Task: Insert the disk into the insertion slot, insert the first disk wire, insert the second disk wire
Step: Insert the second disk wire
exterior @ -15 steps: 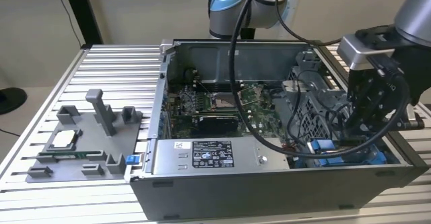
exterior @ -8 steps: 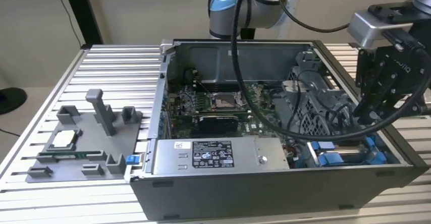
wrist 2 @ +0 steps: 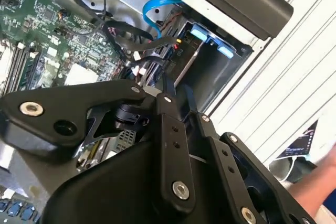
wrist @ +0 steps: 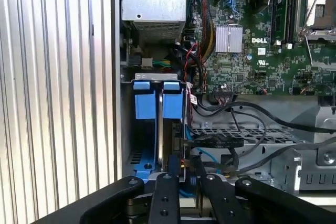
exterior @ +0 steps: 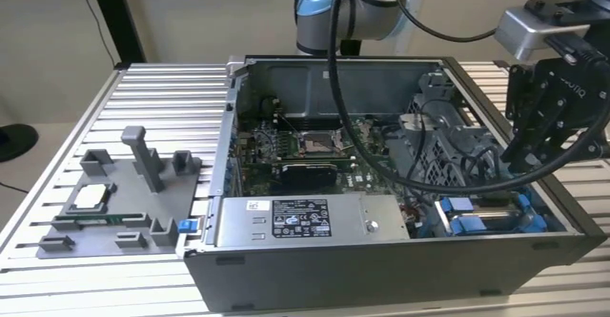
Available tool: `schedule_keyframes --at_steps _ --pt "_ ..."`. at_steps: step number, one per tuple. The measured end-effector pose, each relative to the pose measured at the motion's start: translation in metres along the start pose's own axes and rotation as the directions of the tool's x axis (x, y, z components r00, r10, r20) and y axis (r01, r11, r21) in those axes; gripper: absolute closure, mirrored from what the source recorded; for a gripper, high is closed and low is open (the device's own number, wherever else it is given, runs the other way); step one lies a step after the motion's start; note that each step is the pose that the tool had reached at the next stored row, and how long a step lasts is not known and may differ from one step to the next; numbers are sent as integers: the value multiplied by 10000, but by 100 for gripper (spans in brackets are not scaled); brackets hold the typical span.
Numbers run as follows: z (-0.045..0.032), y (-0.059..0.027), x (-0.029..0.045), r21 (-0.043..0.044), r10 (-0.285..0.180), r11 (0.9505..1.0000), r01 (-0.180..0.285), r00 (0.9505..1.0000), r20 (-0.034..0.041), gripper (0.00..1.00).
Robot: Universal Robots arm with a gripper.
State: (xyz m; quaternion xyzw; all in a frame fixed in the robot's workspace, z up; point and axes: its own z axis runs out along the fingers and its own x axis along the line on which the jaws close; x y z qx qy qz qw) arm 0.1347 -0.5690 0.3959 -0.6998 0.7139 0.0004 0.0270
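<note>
Ribbed aluminium tabletop (exterior: 143,96) carries everything you're working with: grey fixture tray (exterior: 114,210) on the exterior view's left, open PC case (exterior: 401,260) in the middle.

Nearest the camera, inside the case front: power-supply box (exterior: 305,220) with its white label. Just to the exterior view's right of it is the insertion slot (exterior: 496,220), blue rails and tabs showing. In the first wrist view the disk (wrist: 176,145) looks seated edge-on in that bay between the blue tabs (wrist: 157,100), so I'd call step one done.

Your end effector (exterior: 519,161) hangs over that corner of the case, fingers pointing down at the bay. They're spread, not pinching anything.

Black connector and cable (wrist: 215,141) sits right at the disk's rear edge, so my read is you're on the wire steps. Whether it's fully home, can't say. Blue data cable (wrist 2: 157,9) loops loose nearby.

Further back: motherboard (exterior: 305,146), bare CPU socket (exterior: 316,143), then the case rear wall.
</note>
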Motion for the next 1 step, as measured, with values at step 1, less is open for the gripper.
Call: schedule_keyframes --at_steps 1 --pt "0 0 0 0 0 10000 0 10000 0 0"
